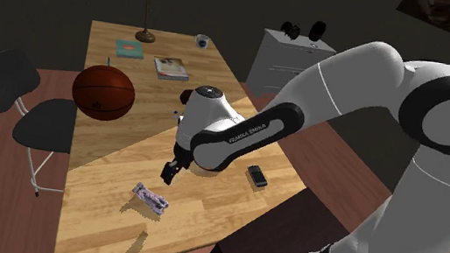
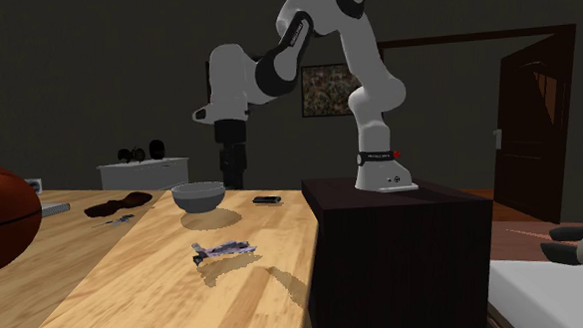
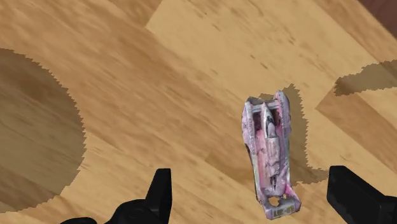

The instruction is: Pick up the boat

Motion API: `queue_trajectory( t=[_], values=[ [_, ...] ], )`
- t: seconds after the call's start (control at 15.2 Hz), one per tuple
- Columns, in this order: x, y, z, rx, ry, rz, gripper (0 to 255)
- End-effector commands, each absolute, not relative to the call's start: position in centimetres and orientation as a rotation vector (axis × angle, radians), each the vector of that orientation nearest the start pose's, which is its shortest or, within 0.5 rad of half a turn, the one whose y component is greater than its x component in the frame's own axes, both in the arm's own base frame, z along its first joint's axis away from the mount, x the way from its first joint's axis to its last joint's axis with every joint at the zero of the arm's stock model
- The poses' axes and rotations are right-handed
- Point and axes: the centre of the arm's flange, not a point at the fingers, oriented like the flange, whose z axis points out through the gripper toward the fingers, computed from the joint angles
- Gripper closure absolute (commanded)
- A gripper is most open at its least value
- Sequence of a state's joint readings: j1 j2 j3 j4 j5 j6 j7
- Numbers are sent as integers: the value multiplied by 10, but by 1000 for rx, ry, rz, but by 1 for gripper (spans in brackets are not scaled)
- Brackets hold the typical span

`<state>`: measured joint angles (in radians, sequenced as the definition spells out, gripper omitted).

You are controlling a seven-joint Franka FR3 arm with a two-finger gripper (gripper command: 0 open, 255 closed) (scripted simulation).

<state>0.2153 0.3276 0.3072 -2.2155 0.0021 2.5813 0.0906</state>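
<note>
One black gripper (image 1: 171, 172) hangs over the wooden table (image 1: 97, 220). In the wrist view its fingers (image 3: 159, 191) stand wide apart and clasp nothing.

The boat (image 3: 270, 156), a small hull mottled pink and purple, lies flat on the wood between the fingers. It is nearer one finger and touches neither.

In the shoulder view the boat sits near the gripper, at its seven o'clock. A basketball (image 1: 104, 92) rests at the gripper's ten o'clock, well apart. A small dark flat device (image 1: 257, 176) lies at its three o'clock.

In the second exterior view the boat lies at the gripper's six o'clock. A grey bowl (image 2: 199, 196) stands just beside the gripper, at its eight o'clock.
</note>
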Motion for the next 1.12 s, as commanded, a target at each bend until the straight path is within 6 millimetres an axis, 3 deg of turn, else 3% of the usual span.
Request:
queue_trajectory(
  t=[0.0,0.4,0.92,1.06],
  values=[
    [488,297,219,-2956,-638,-26,0],
    [503,348,161,-2923,-692,-6,0],
    [503,349,119,-2922,-693,-6,0],
    [503,349,119,-2922,-693,-6,0]
  ],
)
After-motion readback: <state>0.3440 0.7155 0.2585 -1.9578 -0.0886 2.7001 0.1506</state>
